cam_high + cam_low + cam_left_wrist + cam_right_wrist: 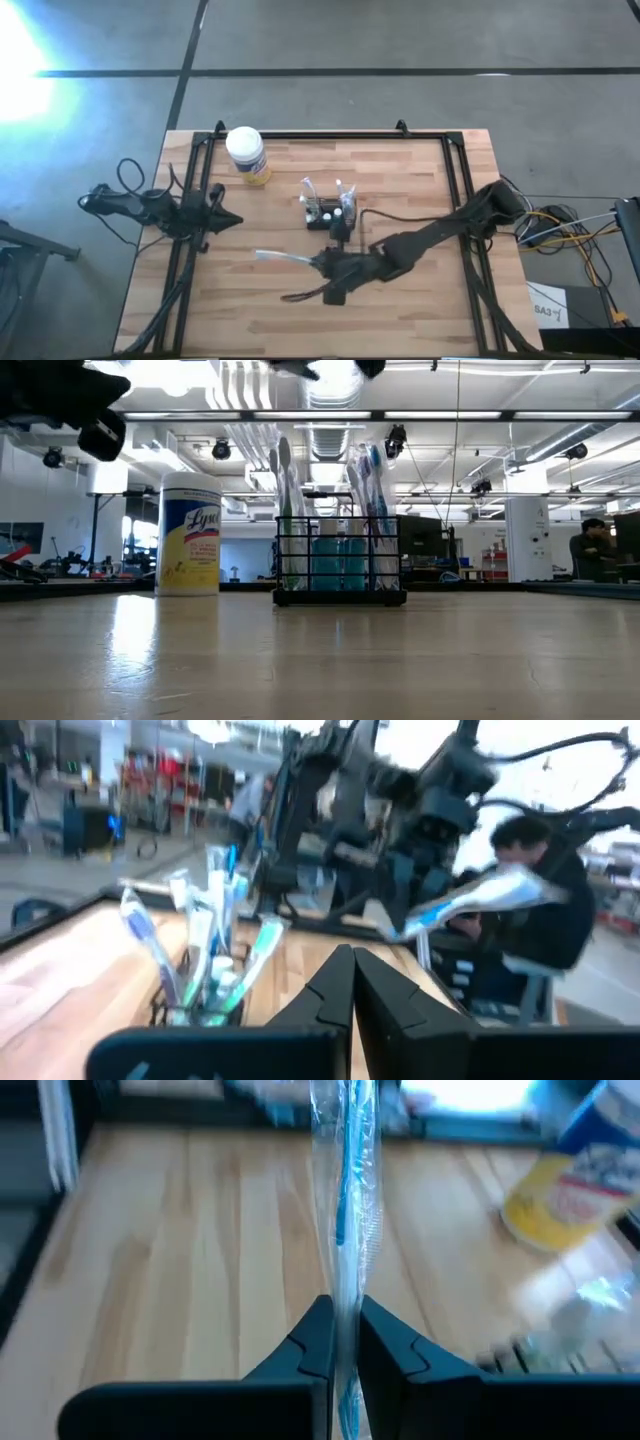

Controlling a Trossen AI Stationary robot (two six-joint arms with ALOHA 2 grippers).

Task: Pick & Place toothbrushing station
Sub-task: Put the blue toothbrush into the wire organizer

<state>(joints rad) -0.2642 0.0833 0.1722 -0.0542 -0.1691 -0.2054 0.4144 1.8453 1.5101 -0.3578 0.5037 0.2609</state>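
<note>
On the wooden table (420,300), our right gripper (345,1342) squeezes a wrapped toothbrush (345,1200) for the toothbrushing station (330,212), while our left gripper (232,221) waits, pinched closed.

The right gripper (318,262) hangs over the table's (420,320) middle, fingers clamped on a wrapped toothbrush (345,1210). The left gripper (232,221) waits by the left edge, fingers together.

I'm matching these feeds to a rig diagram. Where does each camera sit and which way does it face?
High: overhead, straight down on table; both arms show.
Low: table height, level at toothbrushing station and wipes jar.
Left wrist: past left gripper, jaws shut, toward station and right arm.
Right wrist: past right gripper shut on wrapped toothbrush.
Shared: station and jar, in high and low.
</note>
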